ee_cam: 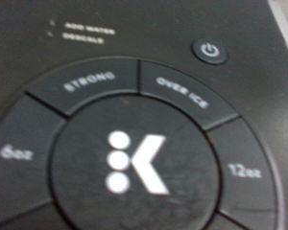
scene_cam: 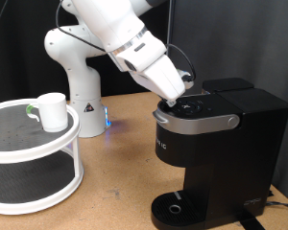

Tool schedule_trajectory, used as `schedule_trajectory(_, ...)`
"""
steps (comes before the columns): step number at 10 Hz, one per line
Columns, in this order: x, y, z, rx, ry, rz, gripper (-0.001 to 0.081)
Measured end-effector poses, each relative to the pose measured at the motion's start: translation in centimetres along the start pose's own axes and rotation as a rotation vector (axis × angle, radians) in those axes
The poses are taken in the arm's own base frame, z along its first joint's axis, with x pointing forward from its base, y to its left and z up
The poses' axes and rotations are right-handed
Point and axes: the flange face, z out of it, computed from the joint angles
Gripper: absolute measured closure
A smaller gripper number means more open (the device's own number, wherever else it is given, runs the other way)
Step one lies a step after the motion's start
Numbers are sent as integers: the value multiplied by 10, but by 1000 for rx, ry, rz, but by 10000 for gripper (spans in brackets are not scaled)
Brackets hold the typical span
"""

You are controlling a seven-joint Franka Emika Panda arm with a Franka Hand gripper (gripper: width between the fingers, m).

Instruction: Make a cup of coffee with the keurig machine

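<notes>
Tool [scene_cam: 180, 98] hovers over keurig machine [scene_cam: 216, 144] buttons [ee_cam: 134, 163]; finger state unclear. Lid looks closed, drip tray [scene_cam: 175, 207] at 6 o'clock bare; cup [scene_cam: 52, 111] sits on rack [scene_cam: 34, 158] at 9 o'clock, unplaced.

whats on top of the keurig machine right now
The hand is down on top of the keurig machine, at its button panel. The wrist view shows the K, strong, over ice, 6oz, 12oz and power buttons. The hand hides its fingertips and any contact.

We see a round white two-tier rack [scene_cam: 48, 158] with dark mesh shelves at the exterior view's left, standing on the wooden table [scene_cam: 125, 177], against a black backdrop [scene_cam: 240, 38].
</notes>
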Motion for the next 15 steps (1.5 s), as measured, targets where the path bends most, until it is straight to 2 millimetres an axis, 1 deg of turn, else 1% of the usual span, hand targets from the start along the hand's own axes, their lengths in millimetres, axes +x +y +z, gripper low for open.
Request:
schedule_trajectory(2, 1, -2, -7, 38, 16, 11, 806)
schedule_trajectory(6, 11, -7, -40, 85, 85, 19, 806)
schedule_trajectory(7, 13, -8, -44, 100, 81, 20, 806)
schedule_trajectory(8, 12, -7, -43, 98, 80, 22, 806)
schedule_trajectory(10, 8, -8, -42, 105, 125, 64, 806)
schedule_trajectory(11, 5, -9, -45, 104, 166, 97, 806)
schedule_trajectory(13, -4, -13, -55, 82, 216, 186, 806)
schedule_trajectory(15, -19, -19, -67, 74, 195, 272, 806)
